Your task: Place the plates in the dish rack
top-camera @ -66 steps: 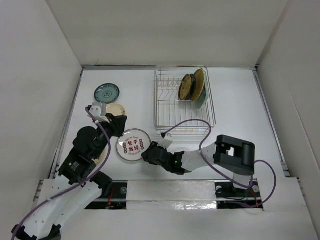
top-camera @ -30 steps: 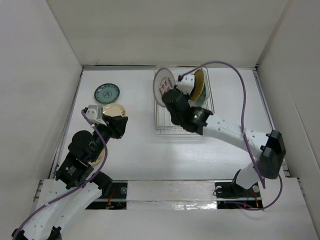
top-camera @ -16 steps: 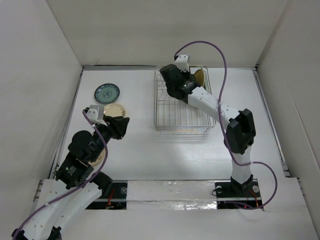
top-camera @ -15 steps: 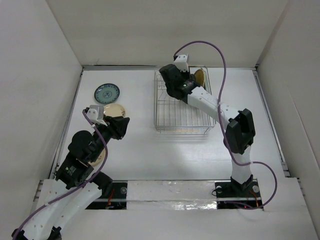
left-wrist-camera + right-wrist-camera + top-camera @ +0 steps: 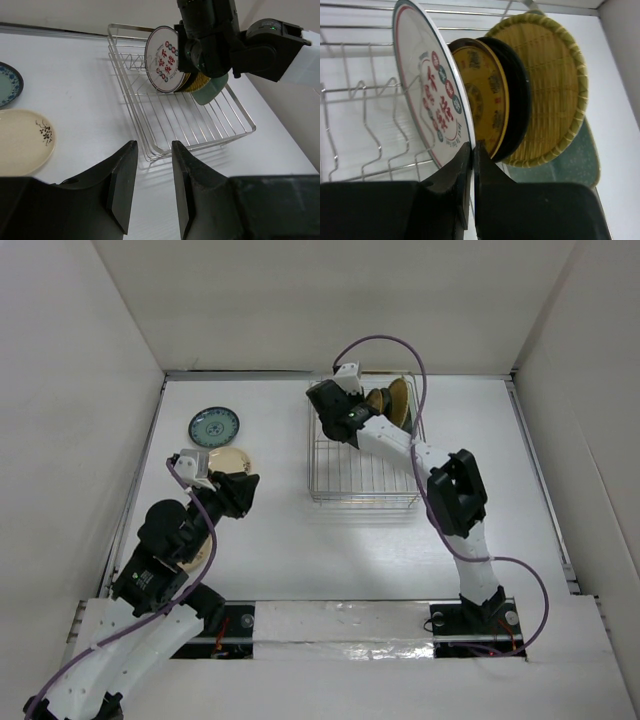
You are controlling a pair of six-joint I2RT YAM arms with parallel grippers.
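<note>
My right gripper (image 5: pixel 335 412) is shut on the rim of the white plate with red characters (image 5: pixel 427 95) and holds it upright among the tines at the far end of the silver dish rack (image 5: pixel 313 455). Right behind it stand the gold dark-rimmed plate (image 5: pixel 485 100), the black plate (image 5: pixel 519 100), the woven tan plate (image 5: pixel 555 85) and the pale green rectangular plate (image 5: pixel 572 165). The teal plate (image 5: pixel 214 426) and the cream plate (image 5: pixel 228 459) lie flat on the table at the left. My left gripper (image 5: pixel 240 495) is open and empty just in front of the cream plate.
White walls enclose the table on three sides. The near half of the rack (image 5: pixel 200 125) holds only bare tines. A pale round edge (image 5: pixel 207 552) shows under my left arm. A purple cable (image 5: pixel 395 340) arcs above the rack.
My right arm has carried the white plate from the table in front of the rack up to the rack's far end, and it now stands upright there. The left arm has barely moved.
</note>
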